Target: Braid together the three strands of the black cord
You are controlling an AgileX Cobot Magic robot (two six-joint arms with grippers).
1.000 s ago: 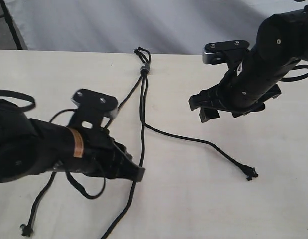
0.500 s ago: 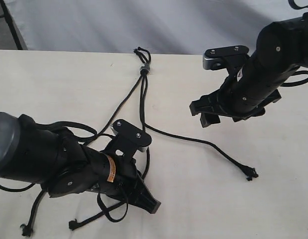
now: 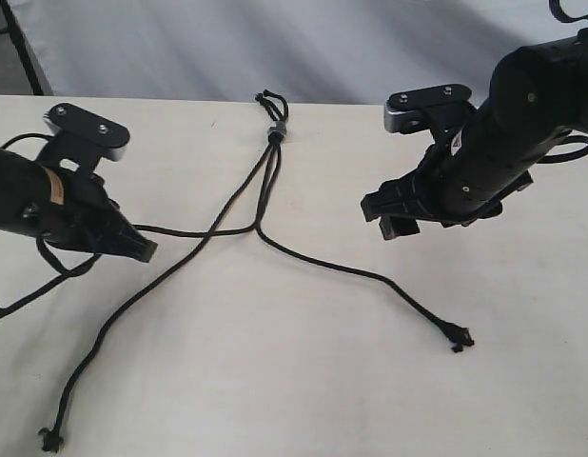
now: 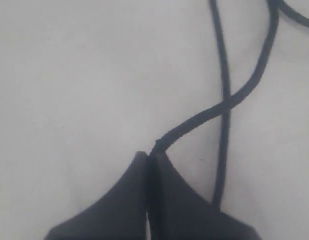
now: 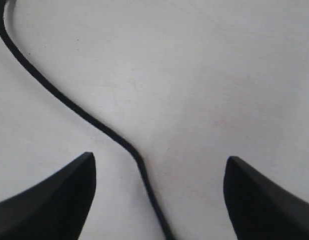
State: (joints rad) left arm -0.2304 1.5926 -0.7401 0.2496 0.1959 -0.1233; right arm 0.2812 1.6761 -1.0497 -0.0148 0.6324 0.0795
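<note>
The black cord lies on the pale table, bound by a small grey band [image 3: 273, 131] at the far middle. One strand [image 3: 123, 319] runs toward the near left to a knotted tip [image 3: 51, 440]. A second strand [image 3: 194, 231] bends left across it into my left gripper [image 3: 142, 249], which is shut on it; the left wrist view shows that strand [image 4: 194, 121] leaving the closed left gripper [image 4: 148, 156]. The third strand [image 3: 361, 271] trails right to its tip [image 3: 456, 341]. My right gripper [image 3: 399, 214] hovers open above this strand [image 5: 94, 122], with the right gripper's [image 5: 159, 159] fingers well apart.
A grey backdrop [image 3: 275, 48] rises behind the table's far edge. Short loops [image 3: 268, 99] of the cord lie beyond the band. The left arm's own black cables [image 3: 47, 276] hang beside its wrist. The table [image 3: 303, 400] in front is plain and pale.
My left arm has swung from the near middle to the left, dragging its held strand across the left strand. The right strand's tip slid slightly left. The right arm barely moved.
</note>
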